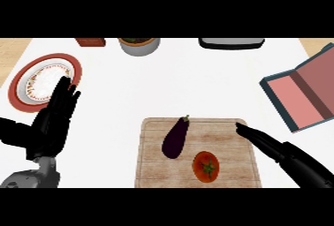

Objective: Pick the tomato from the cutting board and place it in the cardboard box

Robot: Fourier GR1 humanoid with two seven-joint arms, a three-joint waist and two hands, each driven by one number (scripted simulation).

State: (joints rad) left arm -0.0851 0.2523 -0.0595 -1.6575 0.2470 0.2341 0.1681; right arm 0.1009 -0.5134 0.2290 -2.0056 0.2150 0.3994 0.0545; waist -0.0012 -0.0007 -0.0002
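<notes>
Tomato (206, 166), red and round with a green stalk star, lies near the front edge of the pale wooden cutting board (154, 174), untouched. My right hand (277, 148) reaches in over the board's right side with its black fingers straight and held together, holding nothing, tips pointing up-left and ending near the board's far right corner, well past the tomato. Just left of the tomato lies a dark purple aubergine (175, 137), slanted, its lower end close by. My worry is that if I swing the hand across to wrap the fruit, I may nudge the aubergine or roll the tomato off the front. The box with the pink inside and grey-blue rim (301, 90) sits away to the right, tilted, so a careless release could land on its wall. My left hand (55, 115) rests open beside the red-rimmed plate (73, 64).
</notes>
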